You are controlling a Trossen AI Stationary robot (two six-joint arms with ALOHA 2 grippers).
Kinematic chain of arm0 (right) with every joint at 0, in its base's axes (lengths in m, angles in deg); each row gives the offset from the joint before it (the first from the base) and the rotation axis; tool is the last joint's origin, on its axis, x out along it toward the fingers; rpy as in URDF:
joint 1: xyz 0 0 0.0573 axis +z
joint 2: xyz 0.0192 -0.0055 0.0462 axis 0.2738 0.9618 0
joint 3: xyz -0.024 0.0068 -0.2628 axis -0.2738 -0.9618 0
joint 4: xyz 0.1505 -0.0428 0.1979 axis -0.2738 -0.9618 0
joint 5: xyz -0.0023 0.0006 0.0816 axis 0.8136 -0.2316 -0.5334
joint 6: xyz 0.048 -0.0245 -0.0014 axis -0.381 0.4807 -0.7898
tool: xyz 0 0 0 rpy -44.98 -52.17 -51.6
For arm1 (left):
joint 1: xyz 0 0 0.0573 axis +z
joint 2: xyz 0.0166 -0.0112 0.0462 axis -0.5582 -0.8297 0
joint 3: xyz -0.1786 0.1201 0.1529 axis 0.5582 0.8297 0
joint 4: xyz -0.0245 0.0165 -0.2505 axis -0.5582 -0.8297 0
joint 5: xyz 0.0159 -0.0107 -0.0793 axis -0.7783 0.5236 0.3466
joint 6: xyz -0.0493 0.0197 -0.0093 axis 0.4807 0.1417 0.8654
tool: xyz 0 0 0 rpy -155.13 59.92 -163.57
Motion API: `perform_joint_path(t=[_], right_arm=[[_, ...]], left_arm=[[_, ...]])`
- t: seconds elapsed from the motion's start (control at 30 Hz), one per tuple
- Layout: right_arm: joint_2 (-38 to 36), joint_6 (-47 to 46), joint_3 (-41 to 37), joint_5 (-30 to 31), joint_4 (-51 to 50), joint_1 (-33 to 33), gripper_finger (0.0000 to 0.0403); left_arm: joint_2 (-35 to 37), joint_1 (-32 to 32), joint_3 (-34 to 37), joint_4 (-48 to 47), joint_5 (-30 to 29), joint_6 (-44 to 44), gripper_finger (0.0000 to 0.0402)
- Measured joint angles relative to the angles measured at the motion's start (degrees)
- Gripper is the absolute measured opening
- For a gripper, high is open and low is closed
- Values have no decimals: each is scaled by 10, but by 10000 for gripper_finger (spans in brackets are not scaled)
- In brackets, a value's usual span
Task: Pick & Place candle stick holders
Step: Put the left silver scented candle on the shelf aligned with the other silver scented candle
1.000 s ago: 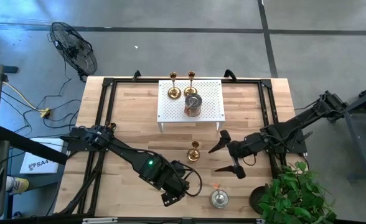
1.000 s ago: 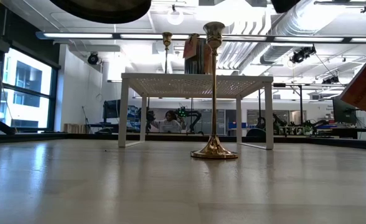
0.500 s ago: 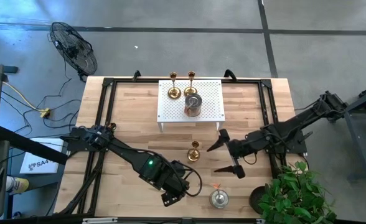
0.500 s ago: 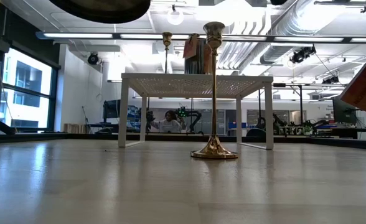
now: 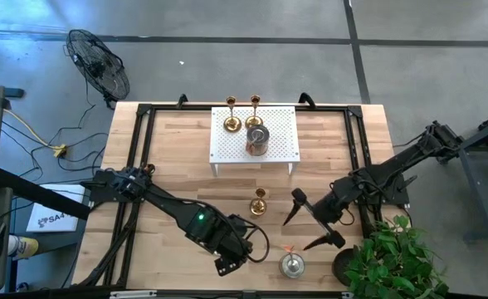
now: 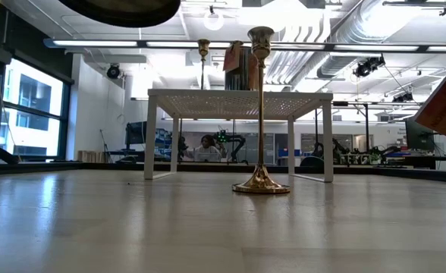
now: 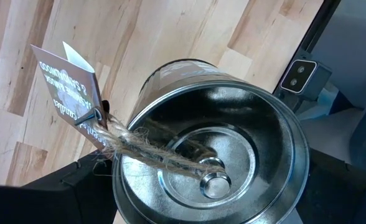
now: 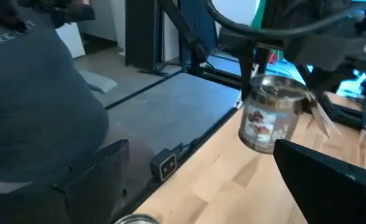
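My left gripper (image 5: 231, 256) is near the table's front edge, shut on a squat silvery holder (image 7: 211, 155) with a twine tag. The holder's dark underside shows at the top of the low view (image 6: 120, 7). My right gripper (image 5: 308, 230) is open and empty, just far-right of a second silvery holder (image 5: 291, 265) that stands on the table. A gold holder (image 5: 259, 202) stands upright on its round base at mid-table. Two gold holders (image 5: 232, 123) (image 5: 254, 119) and a silvery one (image 5: 257, 141) stand on the white rack (image 5: 281, 137). My left gripper has the silvery holder between its two fingers (image 7: 52, 193), one on each side of its round wall (image 7: 122, 162). The fingers come from above, pointing down. The holder sits upright and lifted clear of the table, as the right wrist view (image 8: 267, 121) shows.
A potted plant (image 5: 393, 257) stands at the near right corner. Black frame rails (image 5: 136, 166) run along the table's sides. A small camera box (image 8: 164, 163) sits at the front edge. A person (image 8: 33, 106) is just beyond the near edge.
My right gripper has gone toward the table's near edge, closer to the silvery holder that stands on the table, and has stayed open.
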Motion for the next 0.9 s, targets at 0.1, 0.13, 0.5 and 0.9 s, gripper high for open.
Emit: perform_joint_path(t=[0.1,0.13,0.5,0.9], right_arm=[[0,3,0,1,3,-1,392],[0,1,0,7,3,-1,391],[0,-146,0,228,30,-2,390],[2,-75,0,250,20,-2,390]], left_arm=[[0,0,0,0,1,0,359],[0,0,0,0,1,0,359],[0,0,0,0,-2,1,359],[26,12,1,34,-26,-24,359]])
